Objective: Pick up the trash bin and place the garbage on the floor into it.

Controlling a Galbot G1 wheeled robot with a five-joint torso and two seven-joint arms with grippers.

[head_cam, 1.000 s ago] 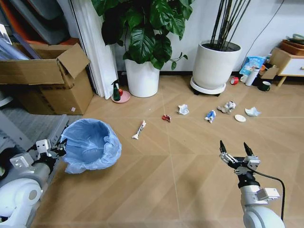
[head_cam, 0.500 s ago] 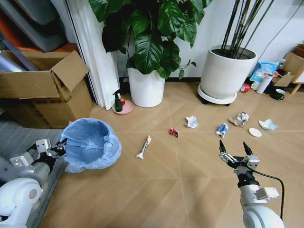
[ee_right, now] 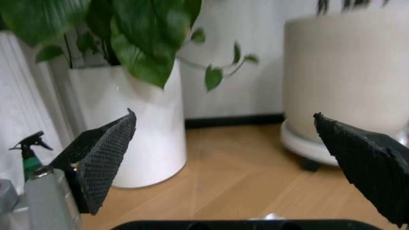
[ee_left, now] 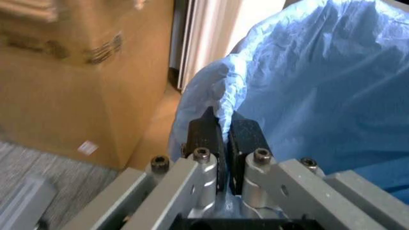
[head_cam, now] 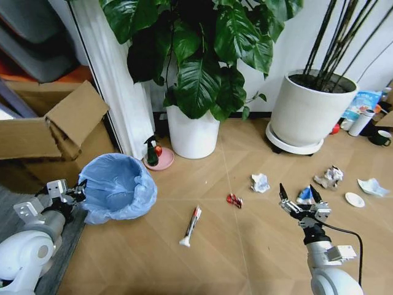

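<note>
Left gripper pinches the trash bin by its soft, light bag rim; right gripper fingers spread wide, garbage beyond them

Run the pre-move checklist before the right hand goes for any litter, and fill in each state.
1. Left hand holding the trash bin: ok, fingers shut on the blue bag at the rim.
2. Right hand ready to grasp: ok, open and empty above the floor.
3. Bin mouth free to receive litter: ok, the bag gapes upward with nothing over it.
4. Nearest litter in sight: ok, the blue-white packet lies just beyond the right hand, the red wrapper to its left.
5. White tube wrapper unobstructed: ok, it lies alone on bare planks.
6. Bin lifted off the floor: cannot tell.
</note>
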